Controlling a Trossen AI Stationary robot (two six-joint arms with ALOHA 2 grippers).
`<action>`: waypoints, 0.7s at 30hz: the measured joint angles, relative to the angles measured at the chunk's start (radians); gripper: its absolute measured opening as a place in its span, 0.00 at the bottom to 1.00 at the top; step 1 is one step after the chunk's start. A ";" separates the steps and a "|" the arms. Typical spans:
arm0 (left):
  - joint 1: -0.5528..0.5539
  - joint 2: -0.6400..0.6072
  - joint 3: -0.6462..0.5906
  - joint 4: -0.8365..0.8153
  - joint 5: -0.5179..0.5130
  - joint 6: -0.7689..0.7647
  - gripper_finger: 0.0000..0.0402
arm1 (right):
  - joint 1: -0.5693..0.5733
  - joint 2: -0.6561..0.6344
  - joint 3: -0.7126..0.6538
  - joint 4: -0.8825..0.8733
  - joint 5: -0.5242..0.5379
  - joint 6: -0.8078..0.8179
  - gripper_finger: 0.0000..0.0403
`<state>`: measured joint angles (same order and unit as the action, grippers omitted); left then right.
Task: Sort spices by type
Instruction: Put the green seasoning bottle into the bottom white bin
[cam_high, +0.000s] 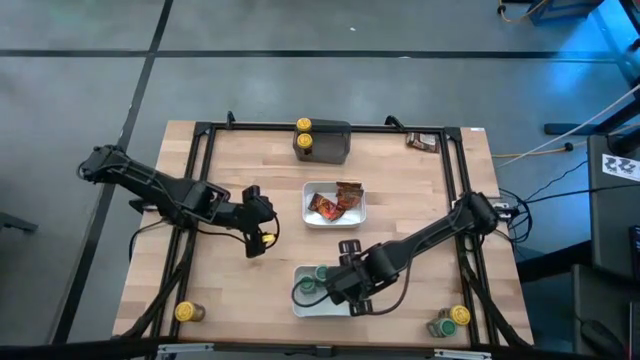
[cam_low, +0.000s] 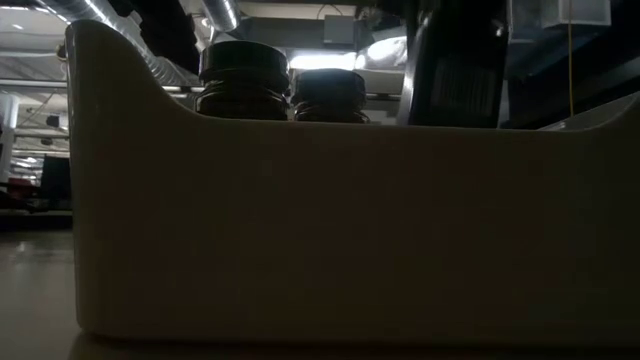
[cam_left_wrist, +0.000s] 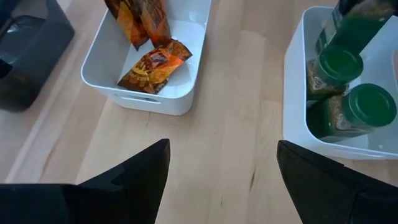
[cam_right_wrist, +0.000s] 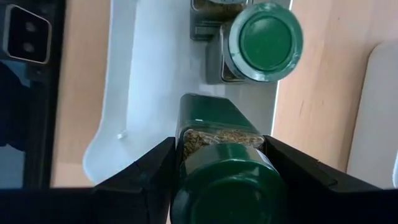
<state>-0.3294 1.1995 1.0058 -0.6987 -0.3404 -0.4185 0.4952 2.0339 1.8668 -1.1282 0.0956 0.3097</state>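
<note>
The right gripper (cam_right_wrist: 217, 163) pinches a green-lidded jar (cam_right_wrist: 225, 186) over the near-edge tray (cam_high: 300, 305), beside two others (cam_left_wrist: 339, 93). The left gripper (cam_left_wrist: 224, 171), fingers spread, hovers mid-surface.

Overhead view of whole table, low view pressed against near tray (cam_low: 300, 230), both wrist views share it (cam_left_wrist: 298, 93)

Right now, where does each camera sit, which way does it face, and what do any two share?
High: overhead, straight down on the table; both arms show.
Low: at tabletop height, facing the near tray's wall; no arm clearly visible.
Left wrist: behind the open left gripper, facing the sachet tray.
Right wrist: behind the right gripper, shut on a green-lid jar.
Both wrist views share the green-lid jar tray.
</note>
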 joint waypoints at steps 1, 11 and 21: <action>0.000 0.000 0.000 0.000 0.000 -0.004 0.70 | -0.003 0.008 0.000 0.000 0.000 0.000 0.53; 0.000 0.000 0.000 -0.001 0.000 -0.011 0.70 | -0.033 0.070 0.000 0.001 0.037 -0.008 0.53; 0.001 0.000 -0.001 -0.001 0.000 0.000 0.70 | -0.040 0.098 0.000 0.021 0.043 -0.032 0.54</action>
<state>-0.3286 1.1995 1.0050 -0.6994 -0.3405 -0.4187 0.4557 2.1318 1.8664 -1.1076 0.1390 0.2773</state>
